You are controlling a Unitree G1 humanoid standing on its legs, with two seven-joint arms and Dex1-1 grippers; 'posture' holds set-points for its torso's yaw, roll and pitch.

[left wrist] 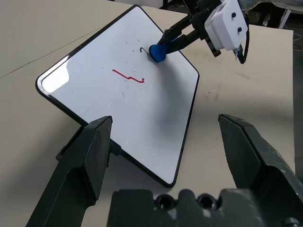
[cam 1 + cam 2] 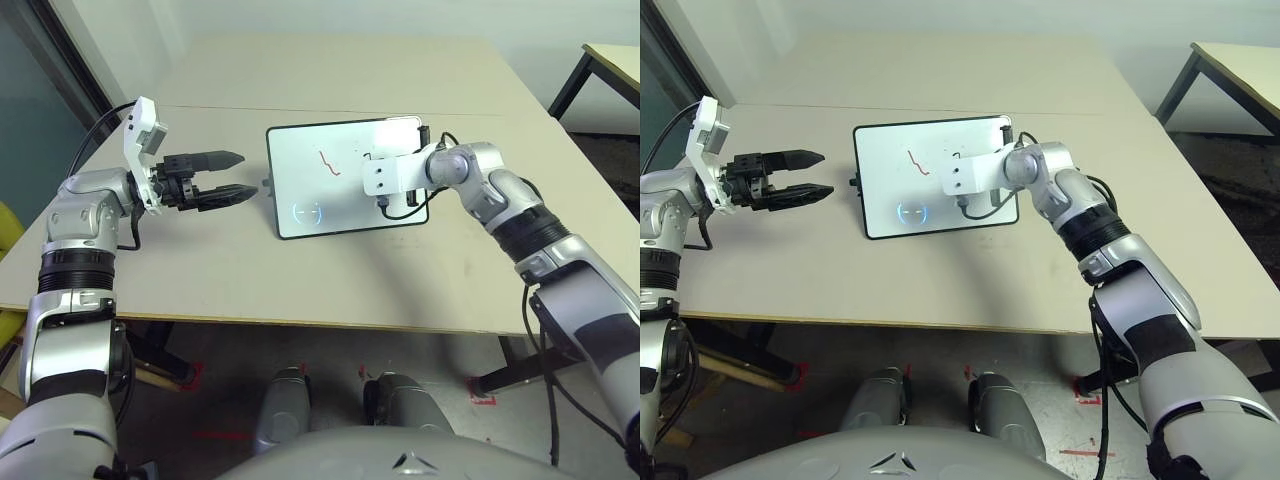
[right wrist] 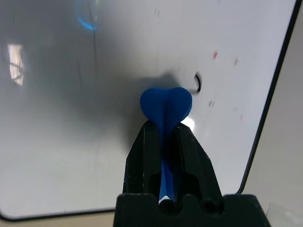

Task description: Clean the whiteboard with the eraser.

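A pale table (image 2: 300,285) carries the whiteboard (image 2: 340,210) — black-framed, lying face up on it, slightly turned. Bare tabletop surrounds the board, and a thin line runs across the surface — just beyond the board's far edge.

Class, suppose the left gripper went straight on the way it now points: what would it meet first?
Probably the near side edge of the whiteboard, just ahead of the open left gripper. Its height above the table is unclear, so it might pass over the board instead.
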